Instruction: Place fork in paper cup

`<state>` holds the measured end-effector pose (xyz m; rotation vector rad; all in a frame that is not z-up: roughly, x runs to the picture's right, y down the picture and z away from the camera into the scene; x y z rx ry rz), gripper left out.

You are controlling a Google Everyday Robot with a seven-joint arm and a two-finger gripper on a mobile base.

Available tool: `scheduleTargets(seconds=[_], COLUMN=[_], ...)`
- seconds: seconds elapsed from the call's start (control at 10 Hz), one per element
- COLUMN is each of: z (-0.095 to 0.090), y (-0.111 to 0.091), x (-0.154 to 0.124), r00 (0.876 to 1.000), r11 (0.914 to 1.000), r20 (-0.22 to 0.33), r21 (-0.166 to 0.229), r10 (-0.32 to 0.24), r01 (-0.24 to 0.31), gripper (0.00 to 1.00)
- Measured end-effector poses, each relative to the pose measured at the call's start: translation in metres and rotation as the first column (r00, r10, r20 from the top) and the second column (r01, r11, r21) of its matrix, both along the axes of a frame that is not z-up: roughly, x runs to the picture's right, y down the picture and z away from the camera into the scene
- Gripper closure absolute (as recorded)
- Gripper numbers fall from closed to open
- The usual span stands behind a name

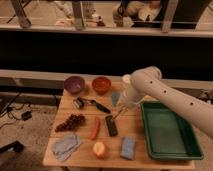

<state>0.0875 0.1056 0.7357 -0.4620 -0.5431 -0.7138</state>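
Gripper (121, 105) low over the wooden table (112, 152), hold not discernible (arm in the way), dark railed wall behind. Fork (116, 115) just beneath, slanted near-left to far-right, between black bar (111, 125) and green tray (167, 131). Paper cup (126, 79) upright at far edge, beside red bowl (101, 85).

The arm (167, 94) entered at the right edge, its base cut off. It covered part of the paper cup (126, 78), leaving a pale sliver at the far side of the table (55, 159), and masked the far right corner of the green tray (170, 152). The gripper (120, 108) hung below the wrist, just beside the blue-grey cup (115, 97), its outline merging with the arm. The fork (118, 116) showed only as a thin pale streak beneath; contact could not be determined.
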Motion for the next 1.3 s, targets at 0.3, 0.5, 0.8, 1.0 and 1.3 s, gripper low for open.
scheduleTargets(seconds=[0.3,0.5,0.8,1.0,1.3], z=[0.016,0.021,0.022,0.024,0.033], y=[-0.003,-0.011,-0.024,-0.037,-0.059], x=[0.008,0.009,0.012,0.01,0.008], r00=[0.998,0.997,0.996,0.997,0.996], r11=[0.998,0.9969,0.9959,0.9949,0.9923], r20=[-0.026,-0.029,-0.035,-0.03,-0.02], r21=[0.004,0.019,0.047,0.07,0.095], r10=[0.064,0.077,0.079,0.075,0.082], r01=[-0.064,-0.076,-0.077,-0.073,-0.079], gripper=[1.0,1.0,1.0,1.0,1.0])
